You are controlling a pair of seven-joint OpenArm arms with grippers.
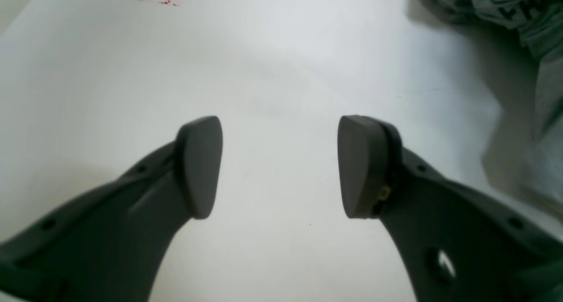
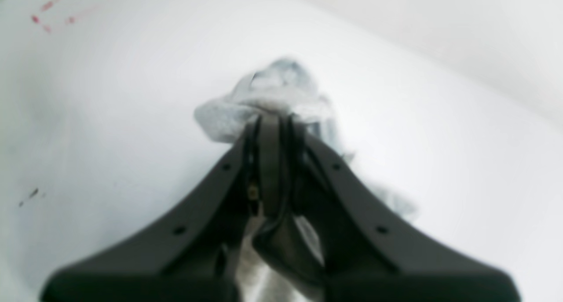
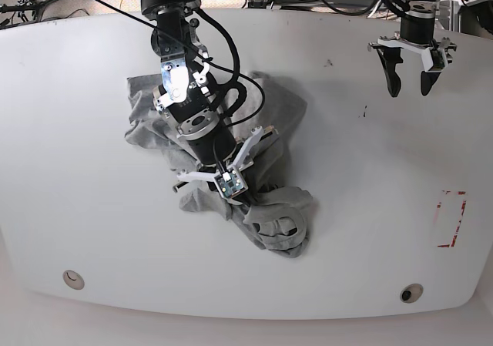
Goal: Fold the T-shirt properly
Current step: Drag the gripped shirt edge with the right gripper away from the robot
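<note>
Pinched, prob., btwn R gripper's fingertips (image 2: 273,161): T-shirt (image 2: 272,100).Hanging T-shirt (image 3: 281,219), prob. btwn R fingers (image 2: 268,161).

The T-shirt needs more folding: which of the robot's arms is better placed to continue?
Probably the right: its gripper is closed on the grey T-shirt, while the left gripper hangs open over bare table, off to the side.

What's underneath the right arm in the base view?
The grey T-shirt lies bunched under the right arm, spreading out on both sides. The arm and right gripper cover its middle, so the folds there can't be seen.
</note>
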